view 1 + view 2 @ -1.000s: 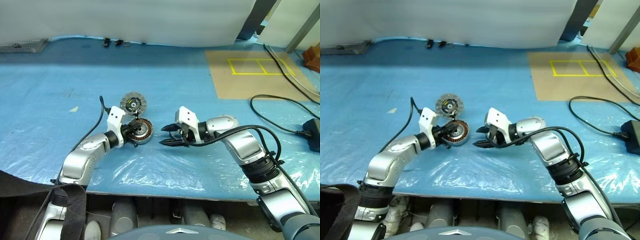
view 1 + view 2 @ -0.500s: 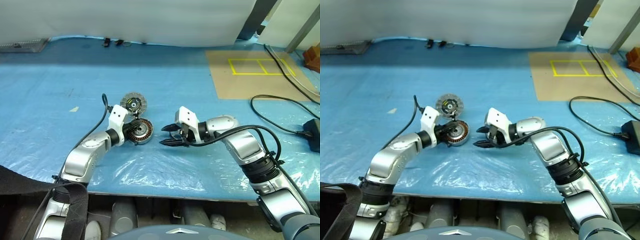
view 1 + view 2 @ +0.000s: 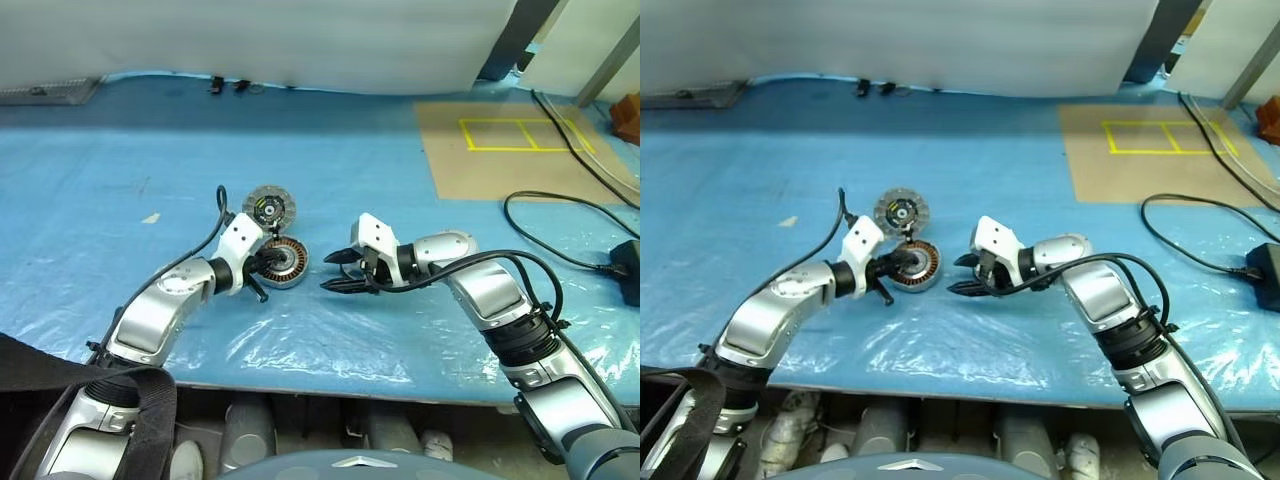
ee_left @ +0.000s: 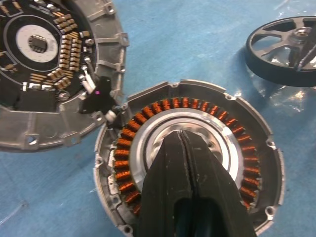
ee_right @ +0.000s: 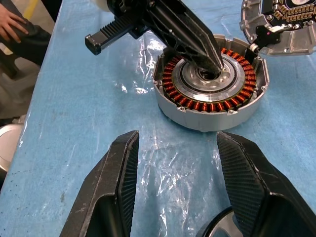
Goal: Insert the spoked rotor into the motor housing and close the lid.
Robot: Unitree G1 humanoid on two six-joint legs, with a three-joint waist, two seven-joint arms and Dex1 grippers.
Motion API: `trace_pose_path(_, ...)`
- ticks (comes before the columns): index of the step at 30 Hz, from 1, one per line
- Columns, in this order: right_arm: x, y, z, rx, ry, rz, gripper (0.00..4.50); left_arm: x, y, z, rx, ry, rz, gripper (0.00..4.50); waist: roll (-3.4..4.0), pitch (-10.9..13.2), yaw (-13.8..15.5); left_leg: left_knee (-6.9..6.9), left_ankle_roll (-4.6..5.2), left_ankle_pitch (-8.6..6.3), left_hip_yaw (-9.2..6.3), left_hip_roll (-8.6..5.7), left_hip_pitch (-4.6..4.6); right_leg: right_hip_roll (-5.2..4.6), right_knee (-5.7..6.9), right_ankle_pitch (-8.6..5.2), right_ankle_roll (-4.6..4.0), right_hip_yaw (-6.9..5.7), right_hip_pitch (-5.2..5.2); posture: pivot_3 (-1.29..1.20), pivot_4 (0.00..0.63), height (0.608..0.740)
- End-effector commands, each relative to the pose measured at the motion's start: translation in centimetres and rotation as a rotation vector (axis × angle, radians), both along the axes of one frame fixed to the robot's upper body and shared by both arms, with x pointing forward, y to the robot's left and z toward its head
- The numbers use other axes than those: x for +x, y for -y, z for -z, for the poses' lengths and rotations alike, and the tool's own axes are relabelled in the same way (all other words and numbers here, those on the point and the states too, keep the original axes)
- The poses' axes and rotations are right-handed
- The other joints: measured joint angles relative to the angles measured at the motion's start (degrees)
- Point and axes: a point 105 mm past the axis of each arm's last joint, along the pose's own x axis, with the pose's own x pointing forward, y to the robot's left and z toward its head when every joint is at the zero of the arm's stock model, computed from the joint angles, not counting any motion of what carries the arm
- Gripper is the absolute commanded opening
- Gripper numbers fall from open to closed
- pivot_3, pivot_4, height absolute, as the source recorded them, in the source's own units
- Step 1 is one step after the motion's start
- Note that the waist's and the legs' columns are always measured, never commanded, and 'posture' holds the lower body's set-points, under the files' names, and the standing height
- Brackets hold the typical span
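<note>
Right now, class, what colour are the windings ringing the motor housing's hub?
Copper-orange, clearest in the left wrist view: windings inside the silver motor housing.

Both arms are silver-grey metal shells jointed by black rings, each ending in a white angular wrist block. The left gripper (image 3: 262,270) and the right gripper (image 3: 335,272) carry two black tapering fingers (image 5: 118,185) (ribbed on their inner faces). A black cable loops along each forearm.

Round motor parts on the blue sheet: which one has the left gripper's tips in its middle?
The motor housing, the cup ringed with copper windings. The shut left gripper points into its hub; the lid and the spoked rotor lie beside it.
</note>
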Motion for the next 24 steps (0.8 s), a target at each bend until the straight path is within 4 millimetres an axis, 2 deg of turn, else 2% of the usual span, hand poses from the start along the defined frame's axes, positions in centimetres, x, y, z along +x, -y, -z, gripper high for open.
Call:
trace_pose_path(1, -0.1, -0.5, -1.0, 0.014, 0.037, -0.024, 2.51, -0.6, 0.0, 2.6, 0.067, -0.093, 0.004, 0.01, 0.00, 0.0, -0.1, 0.00, 0.00, 0.00, 0.00, 0.00, 0.08, 0.00, 0.00, -0.02, 0.03, 0.00, 0.05, 0.00, 0.150, 0.740)
trace_pose_path(3, 0.0, -0.4, -1.0, 0.013, 0.038, -0.024, 2.51, -0.5, 0.2, 2.6, 0.064, -0.091, 0.008, 0.01, 0.05, 0.0, -0.1, 0.00, 0.00, 0.00, 0.00, 0.01, 0.14, 0.00, 0.01, -0.17, 0.29, 0.00, 0.08, 0.00, 0.150, 0.740)
trace_pose_path(8, -0.1, -0.3, -0.9, 0.010, 0.036, -0.023, 2.51, -0.4, -0.5, 2.3, 0.003, -0.102, -0.045, 0.01, 0.21, -0.1, -0.1, -0.03, -0.01, 0.00, 0.01, 0.01, 0.18, 0.01, 0.00, -0.15, 0.25, 0.01, 0.11, 0.00, 0.150, 0.740)
trace_pose_path(11, 0.0, -0.2, -0.8, 0.007, 0.033, -0.022, 2.51, -0.2, -1.0, 1.1, -0.102, -0.092, -0.091, 0.01, 0.23, -0.1, -0.2, -0.05, -0.01, 0.00, 0.02, 0.01, 0.17, 0.01, -0.02, -0.09, 0.15, 0.01, 0.10, 0.00, 0.150, 0.740)
trace_pose_path(15, 0.0, -0.3, -0.8, 0.008, 0.033, -0.024, 2.51, -0.2, -1.8, -0.2, -0.154, -0.063, -0.119, 0.01, 0.23, -0.1, -0.2, -0.06, -0.01, 0.00, 0.01, 0.01, 0.15, 0.03, -0.03, -0.10, 0.17, 0.01, 0.08, 0.00, 0.150, 0.740)
trace_pose_path(19, -0.1, -0.5, -1.1, 0.030, 0.021, -0.023, 2.51, -1.1, -1.1, -2.8, -0.246, 0.058, -0.026, 0.01, 0.21, -0.1, -0.2, -0.07, 0.04, -0.03, 0.01, 0.01, 0.05, 0.03, -0.07, -0.12, 0.21, 0.01, 0.02, 0.00, 0.150, 0.740)
trace_pose_path(24, -0.4, -0.9, -2.2, 0.106, -0.028, -0.028, 2.51, -1.7, -2.2, -4.4, -0.284, 0.169, -0.036, 0.01, 0.20, -0.1, -0.2, -0.11, 0.05, -0.03, 0.01, 0.03, -0.07, 0.03, -0.09, -0.01, 0.01, -0.01, -0.08, 0.00, 0.150, 0.740)
